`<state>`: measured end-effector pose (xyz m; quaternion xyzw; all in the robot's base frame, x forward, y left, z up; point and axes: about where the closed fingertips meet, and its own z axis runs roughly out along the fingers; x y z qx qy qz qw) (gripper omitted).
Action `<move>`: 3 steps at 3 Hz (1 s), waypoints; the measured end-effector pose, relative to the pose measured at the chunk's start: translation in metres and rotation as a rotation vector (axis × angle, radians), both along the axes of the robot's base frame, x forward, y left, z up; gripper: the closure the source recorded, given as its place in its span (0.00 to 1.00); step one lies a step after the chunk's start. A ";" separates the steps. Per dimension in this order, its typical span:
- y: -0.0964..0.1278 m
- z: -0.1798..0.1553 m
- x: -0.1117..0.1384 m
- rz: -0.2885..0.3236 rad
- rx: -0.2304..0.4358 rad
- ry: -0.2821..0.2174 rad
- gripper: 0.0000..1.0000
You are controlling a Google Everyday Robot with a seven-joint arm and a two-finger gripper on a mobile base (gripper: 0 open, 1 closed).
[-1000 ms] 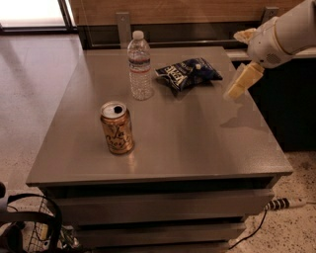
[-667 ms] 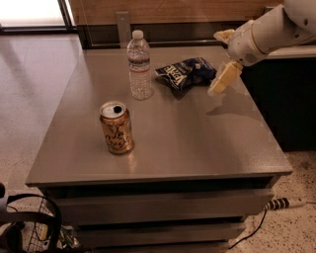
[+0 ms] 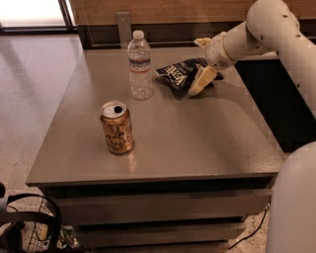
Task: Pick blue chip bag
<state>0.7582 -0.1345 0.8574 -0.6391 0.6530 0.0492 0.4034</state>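
On the table (image 3: 197, 138), the blue chip bag (image 3: 175, 76) is being flanked by the spread gripper (image 3: 196, 66); foil risks being pushed away.

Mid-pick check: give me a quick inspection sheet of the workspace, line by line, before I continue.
Surface: flat grey tabletop.
Job's things: dark navy-blue foil chip bag lying at the far right, not lifted.
Clutter: clear plastic water bottle, upright and capped, left of the bag; gold drink can, upright and opened, nearer the front left.
Grippers: two-finger gripper at the bag, open, one finger in front of it, one behind.
Cables: black cable under the table, right side.
Surroundings: pale polished floor; wooden wall panel; wire basket bottom left.
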 end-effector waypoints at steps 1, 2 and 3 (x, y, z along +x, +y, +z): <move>0.006 -0.021 0.006 -0.001 -0.010 0.029 0.34; 0.006 -0.015 0.006 -0.001 -0.010 0.029 0.57; 0.009 -0.018 0.007 0.002 -0.009 0.033 0.80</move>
